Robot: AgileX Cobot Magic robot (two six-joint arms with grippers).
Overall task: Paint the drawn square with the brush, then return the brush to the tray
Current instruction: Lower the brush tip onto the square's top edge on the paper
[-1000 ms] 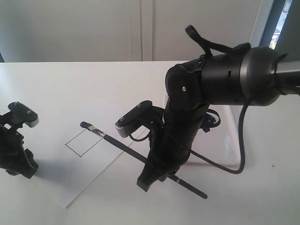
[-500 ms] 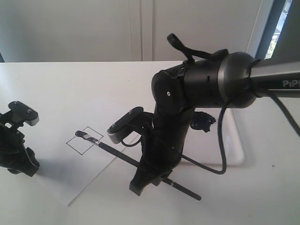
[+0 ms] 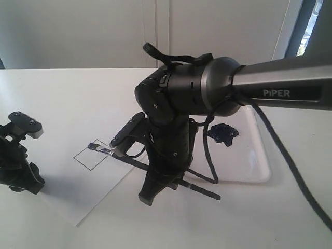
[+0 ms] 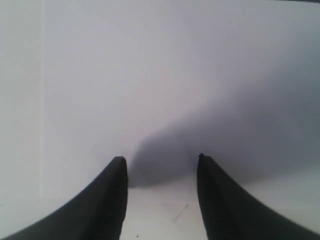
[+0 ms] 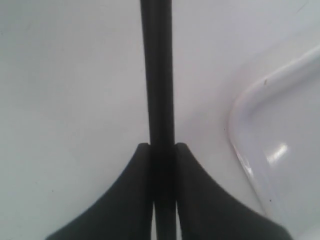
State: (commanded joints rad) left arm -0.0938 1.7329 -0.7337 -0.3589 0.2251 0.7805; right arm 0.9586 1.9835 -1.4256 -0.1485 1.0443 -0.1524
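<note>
Right gripper (image 5: 162,146) clamps brush (image 5: 157,75); only exterior shows bristles (image 3: 95,147).

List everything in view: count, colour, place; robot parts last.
table: one, white, under everything
paper sheet: one, white, on the table, left of the tray
drawn square: one, black outline, on the paper sheet
brush: one, black handle, bristles at the drawn square's corner
tray: one, glossy white, right side of table
paint blob: one, dark blue, in the tray
right gripper: one, black, shut on the brush
left gripper: one, black, open, far left
</note>
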